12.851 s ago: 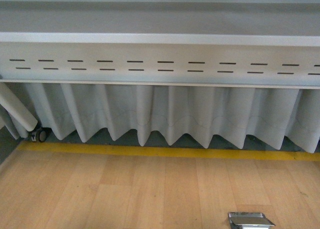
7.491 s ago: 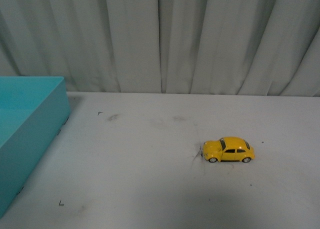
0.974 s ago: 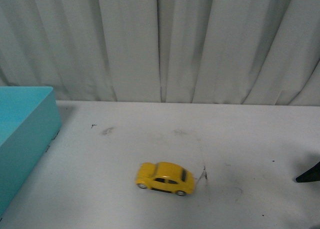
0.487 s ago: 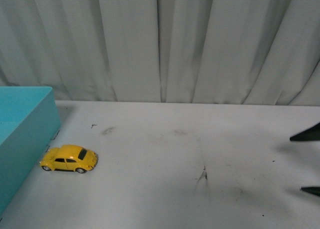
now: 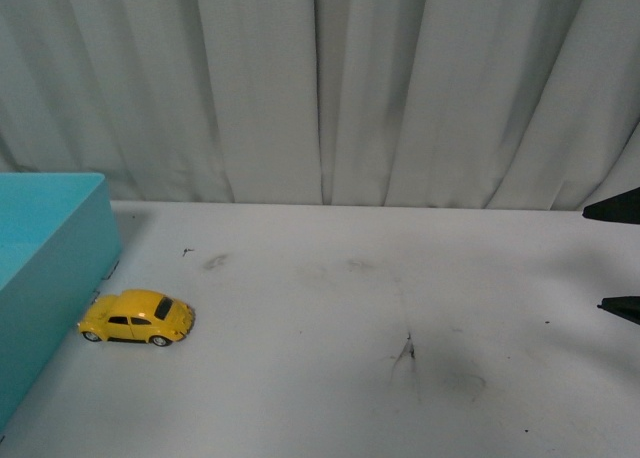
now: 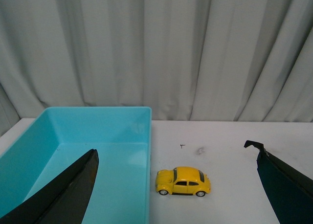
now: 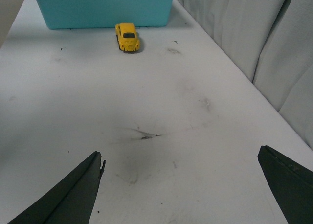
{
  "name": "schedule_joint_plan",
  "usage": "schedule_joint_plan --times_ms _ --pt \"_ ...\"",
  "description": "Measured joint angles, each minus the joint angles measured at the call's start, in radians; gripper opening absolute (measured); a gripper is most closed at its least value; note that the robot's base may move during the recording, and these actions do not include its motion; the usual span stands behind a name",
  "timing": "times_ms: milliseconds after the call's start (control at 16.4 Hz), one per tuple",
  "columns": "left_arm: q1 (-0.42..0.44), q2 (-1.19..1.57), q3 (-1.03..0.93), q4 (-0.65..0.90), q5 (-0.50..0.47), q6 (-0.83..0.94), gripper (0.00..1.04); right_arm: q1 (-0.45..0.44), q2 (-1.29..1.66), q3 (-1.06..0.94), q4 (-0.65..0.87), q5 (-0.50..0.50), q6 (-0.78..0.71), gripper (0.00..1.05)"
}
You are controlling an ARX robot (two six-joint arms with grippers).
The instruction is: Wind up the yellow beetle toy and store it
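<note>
Tally, all views: yellow beetle toy (image 5: 137, 317) x1, w/ 2 wheels showing on near side. Teal bin (image 5: 60, 278) x1. Tabletop (image 5: 330, 278) x1. Claws x2: left claw (image 6: 171, 148), right claw (image 5: 592, 259), 2 dark fingers (image 6: 68, 190) ea. Curtain (image 5: 320, 88) x1, pale, pleated. Small black corner marks (image 7: 62, 49) x2 near bin.

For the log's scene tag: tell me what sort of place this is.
Probably a staged test bench: a scuffed white table backed by a plain grey curtain, holding a teal bin and a yellow beetle toy.
</note>
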Motion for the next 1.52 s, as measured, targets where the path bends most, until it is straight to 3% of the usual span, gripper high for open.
schedule_joint_plan --times_ms 61,122,183,244,305,365,487,548,731,974,1096,1523 --pt "0.000 0.000 0.000 0.000 0.000 0.000 0.98 0.000 0.000 0.001 0.037 -0.008 0.014 0.98" --pt "0.000 0.000 0.000 0.000 0.000 0.000 0.98 0.021 -0.012 -0.075 0.349 0.111 0.134 0.93" --pt "0.000 0.000 0.000 0.001 0.001 0.000 0.98 0.066 -0.056 -0.279 0.786 0.494 0.380 0.80" --pt "0.000 0.000 0.000 0.000 0.000 0.000 0.98 0.089 -0.072 -0.375 0.932 0.618 0.528 0.75" --pt "0.000 0.000 0.000 0.000 0.000 0.000 0.98 0.096 -0.076 -0.405 0.980 0.660 0.570 0.73" --pt "0.000 0.000 0.000 0.000 0.003 0.000 0.98 0.115 -0.089 -0.489 1.118 0.764 0.676 0.67" --pt "0.000 0.000 0.000 0.000 0.000 0.000 0.98 0.131 -0.210 -0.676 1.538 1.074 1.126 0.46" --pt "0.000 0.000 0.000 0.000 0.000 0.000 0.98 0.132 -0.299 -0.715 1.668 1.146 1.275 0.35" --pt "0.000 0.000 0.000 0.000 0.000 0.000 0.98 0.168 -0.434 -0.880 1.679 1.181 1.439 0.01" --pt "0.000 0.000 0.000 0.000 0.000 0.000 0.98 0.210 -0.678 -0.991 1.620 1.247 1.471 0.02" --pt "0.000 0.000 0.000 0.000 0.000 0.000 0.98 0.262 -0.818 -1.028 1.464 1.266 1.472 0.02" --pt "0.000 0.000 0.000 0.000 0.000 0.000 0.98 0.262 -1.244 -1.099 1.171 1.273 1.473 0.02"
